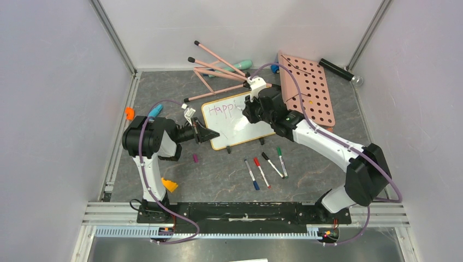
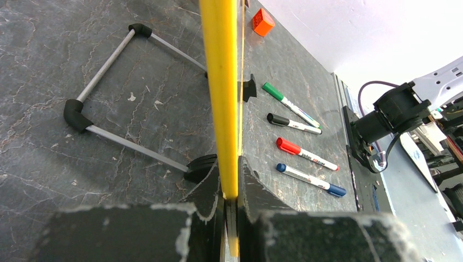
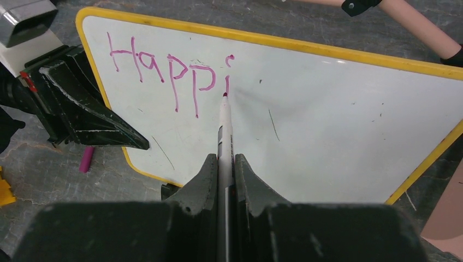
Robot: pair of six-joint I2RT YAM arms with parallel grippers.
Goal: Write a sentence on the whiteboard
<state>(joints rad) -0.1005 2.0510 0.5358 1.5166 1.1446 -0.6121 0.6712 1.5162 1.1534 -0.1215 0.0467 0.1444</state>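
The whiteboard point(image 1: 240, 134) stands on its small black feet at the table's middle, tilted, with a yellow-orange rim point(image 2: 221, 82). On it the sentence point(image 3: 169, 76) reads "Happi" in purple-pink; it also shows in the top view point(image 1: 226, 108). My left gripper point(image 1: 210, 134) is shut on the board's left edge, which runs between its jaws point(image 2: 229, 164). My right gripper point(image 3: 224, 161) is shut on a white marker point(image 3: 224, 131), and its pink tip touches the board at the foot of the "i". In the top view the right gripper point(image 1: 248, 112) hangs over the board.
Blue, red, black and green markers point(image 1: 265, 166) lie in front of the board, and a pink cap point(image 1: 195, 158) lies near its left corner. A pink pegboard point(image 1: 308, 90) and pink sticks point(image 1: 218, 71) are behind it. Orange pieces point(image 1: 129, 113) point(image 1: 170, 185) lie at the left.
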